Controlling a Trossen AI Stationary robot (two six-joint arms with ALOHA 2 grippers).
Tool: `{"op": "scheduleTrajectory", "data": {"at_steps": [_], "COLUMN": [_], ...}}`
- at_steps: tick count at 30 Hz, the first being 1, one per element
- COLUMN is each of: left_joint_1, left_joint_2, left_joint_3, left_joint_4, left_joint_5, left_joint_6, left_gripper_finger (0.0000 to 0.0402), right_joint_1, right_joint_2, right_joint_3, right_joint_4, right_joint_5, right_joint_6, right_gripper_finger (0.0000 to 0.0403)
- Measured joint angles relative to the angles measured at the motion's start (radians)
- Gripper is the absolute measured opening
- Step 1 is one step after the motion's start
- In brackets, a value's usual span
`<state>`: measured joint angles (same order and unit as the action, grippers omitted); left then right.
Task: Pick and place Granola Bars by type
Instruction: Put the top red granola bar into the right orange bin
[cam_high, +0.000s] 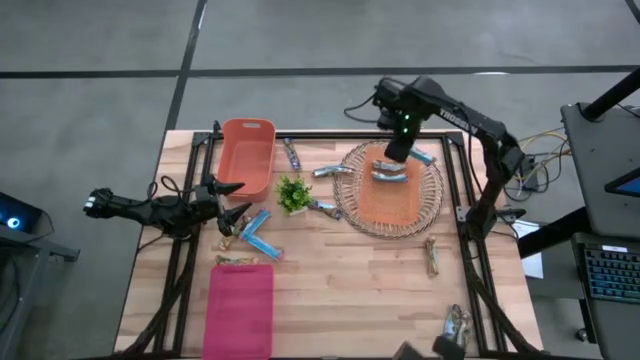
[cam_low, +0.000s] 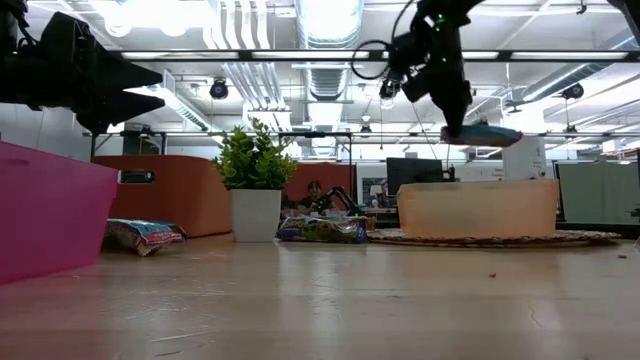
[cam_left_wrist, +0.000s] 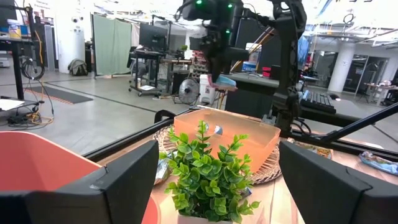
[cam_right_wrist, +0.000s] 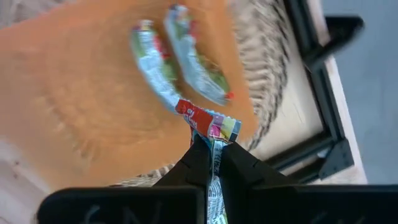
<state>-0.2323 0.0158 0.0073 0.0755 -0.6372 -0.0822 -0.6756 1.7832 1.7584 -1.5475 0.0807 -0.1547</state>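
Two silver-blue granola bars (cam_right_wrist: 177, 59) lie side by side in the orange bin (cam_high: 388, 205) on the wicker tray (cam_high: 432, 205). The right hand (cam_right_wrist: 212, 152) hangs above them, pinching a third shiny silver-blue bar (cam_right_wrist: 208, 124) by its end. The left hand (cam_high: 232, 200), fingers spread, waits beside the plant (cam_high: 293, 192), with two bright blue bars (cam_high: 258, 232) on the tabletop (cam_high: 380, 290) just below it.
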Motion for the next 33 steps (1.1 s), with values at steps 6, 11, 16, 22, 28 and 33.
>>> {"op": "scheduleTrajectory", "data": {"at_steps": [6, 11, 16, 22, 28, 33], "left_joint_1": [0.000, 0.000, 0.000, 0.000, 0.000, 0.000], "left_joint_2": [0.000, 0.000, 0.000, 0.000, 0.000, 0.000], "left_joint_3": [0.000, 0.000, 0.000, 0.000, 0.000, 0.000], "left_joint_4": [0.000, 0.000, 0.000, 0.000, 0.000, 0.000], "left_joint_5": [0.000, 0.000, 0.000, 0.000, 0.000, 0.000], "left_joint_6": [0.000, 0.000, 0.000, 0.000, 0.000, 0.000], "left_gripper_finger": [0.0312, 0.0312, 0.0312, 0.0312, 0.0312, 0.0312], "right_joint_1": [0.130, 0.198, 0.209, 0.208, 0.208, 0.209], "right_joint_2": [0.000, -0.001, -0.001, 0.000, 0.006, 0.008], "right_joint_3": [-0.002, -0.057, -0.152, -0.243, -0.317, -0.378], "right_joint_4": [0.024, 0.113, 0.183, 0.307, 0.359, 0.392], "right_joint_5": [-0.002, -0.003, -0.002, -0.002, -0.003, -0.008], "right_joint_6": [-0.023, -0.083, -0.105, -0.131, -0.137, -0.133], "right_gripper_finger": [0.0011, 0.0011, 0.0011, 0.0011, 0.0011, 0.0011]}}
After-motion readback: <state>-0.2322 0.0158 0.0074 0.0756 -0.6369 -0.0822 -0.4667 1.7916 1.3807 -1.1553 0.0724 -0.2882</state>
